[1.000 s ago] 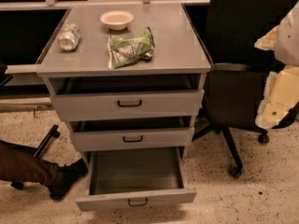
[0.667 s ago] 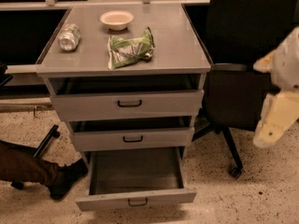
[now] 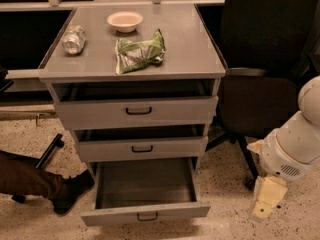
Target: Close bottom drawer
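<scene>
The grey cabinet (image 3: 200,59) has three drawers. The bottom drawer (image 3: 115,215) is pulled far out toward me; it looks empty inside, and a small dark loop handle (image 3: 147,216) sits at the centre of its front. The middle drawer (image 3: 170,147) and the top drawer (image 3: 175,110) stand slightly out. My white arm (image 3: 295,144) is at the right, beside the cabinet. My cream gripper (image 3: 267,200) hangs below it near the floor, to the right of the bottom drawer and apart from it.
On the cabinet top lie a cream bowl (image 3: 124,20), a crushed can (image 3: 74,39) and a green snack bag (image 3: 139,51). A black office chair (image 3: 260,89) stands right of the cabinet, behind my arm. A person's leg and dark shoe (image 3: 70,189) reach in at lower left.
My arm and gripper have moved down on the right side, from beside the top drawer's height to near the floor. The drawers have not moved.
</scene>
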